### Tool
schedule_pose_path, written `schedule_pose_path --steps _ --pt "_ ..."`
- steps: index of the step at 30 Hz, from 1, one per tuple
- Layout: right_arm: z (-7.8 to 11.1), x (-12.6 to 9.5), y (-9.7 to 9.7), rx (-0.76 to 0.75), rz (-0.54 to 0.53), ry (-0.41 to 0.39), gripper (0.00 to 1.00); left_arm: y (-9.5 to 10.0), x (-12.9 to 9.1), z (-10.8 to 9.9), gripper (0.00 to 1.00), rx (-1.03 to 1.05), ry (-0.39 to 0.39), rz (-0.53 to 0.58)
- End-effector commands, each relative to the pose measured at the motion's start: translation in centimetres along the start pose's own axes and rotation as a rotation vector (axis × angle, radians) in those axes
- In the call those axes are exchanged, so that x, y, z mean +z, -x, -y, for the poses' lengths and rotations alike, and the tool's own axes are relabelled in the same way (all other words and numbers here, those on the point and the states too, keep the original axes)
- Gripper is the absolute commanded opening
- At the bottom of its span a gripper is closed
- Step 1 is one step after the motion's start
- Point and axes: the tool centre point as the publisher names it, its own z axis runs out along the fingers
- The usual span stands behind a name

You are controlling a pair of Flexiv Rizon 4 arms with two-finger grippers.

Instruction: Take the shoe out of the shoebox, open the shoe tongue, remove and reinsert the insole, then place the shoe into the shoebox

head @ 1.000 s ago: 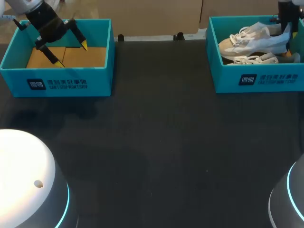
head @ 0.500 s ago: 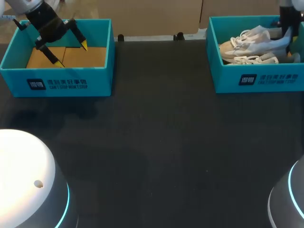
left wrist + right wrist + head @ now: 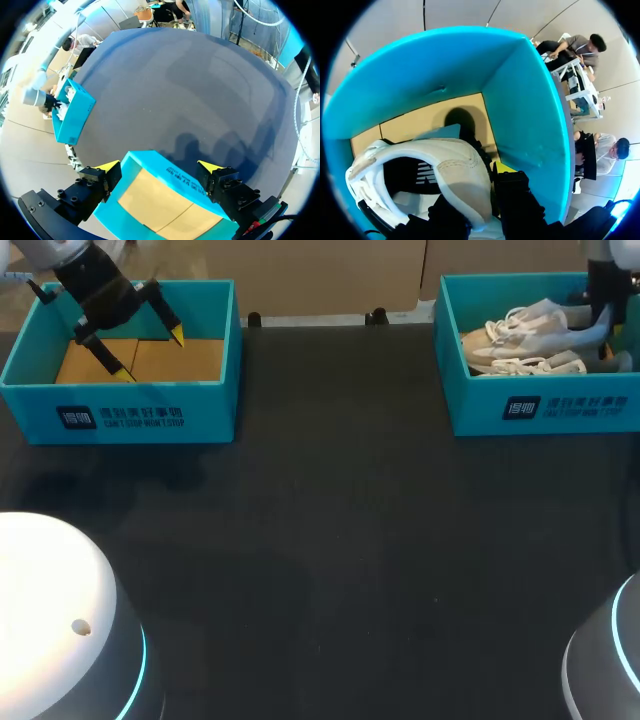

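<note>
A white shoe [image 3: 528, 324] lies in the teal shoebox [image 3: 540, 412] at the table's far right, above a second white shoe [image 3: 542, 366]. My right gripper [image 3: 603, 316] reaches down into that box at the shoe's heel. In the right wrist view the gripper [image 3: 476, 187] is shut on the heel collar of the shoe [image 3: 455, 160], with the box wall [image 3: 530, 110] close beside it. My left gripper [image 3: 150, 355] hangs open over the other teal box [image 3: 130, 416] at the far left. The left wrist view shows that gripper [image 3: 159, 166] holding nothing above the box [image 3: 165, 195].
The left box has a bare cardboard floor [image 3: 140, 360]. The dark tabletop [image 3: 330, 520] stretches between the two boxes. In the left wrist view the right shoebox [image 3: 74, 116] shows at the left side, along the table's edge.
My right gripper has come down with the shoe's heel, so the shoe now lies lower and flatter in the box. The left arm has not moved.
</note>
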Motion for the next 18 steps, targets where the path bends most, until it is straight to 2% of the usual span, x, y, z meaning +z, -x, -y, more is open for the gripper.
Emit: schedule_pose_path --steps 1,9,10,11,14,16,18 --pt "-0.85 0.49 -0.41 -0.001 -0.002 -0.025 0.0 0.02 -0.02 -0.05 1.0 0.001 0.0 -0.002" --pt "-0.53 0.69 -0.7 -0.007 -0.027 -0.039 0.0 0.02 -0.02 -0.05 1.0 0.001 0.0 -0.002" --pt "-0.47 0.71 -0.66 -0.006 -0.029 -0.04 0.1 0.02 -0.02 -0.05 1.0 0.001 0.0 -0.002" --pt "-0.41 0.7 -0.63 -0.006 -0.033 -0.042 0.29 0.02 -0.02 -0.05 1.0 0.001 0.0 -0.002" --pt "-0.25 0.58 -0.51 -0.011 -0.042 -0.045 0.5 0.02 -0.02 -0.05 1.0 0.001 0.0 -0.002" --pt "-0.14 0.4 -0.41 -0.015 -0.051 -0.044 1.0 0.02 -0.02 -0.05 1.0 0.001 0.0 -0.002" --pt "-0.08 0.23 -0.33 -0.018 -0.061 -0.043 1.0 0.02 -0.02 -0.05 1.0 0.001 0.0 -0.002"
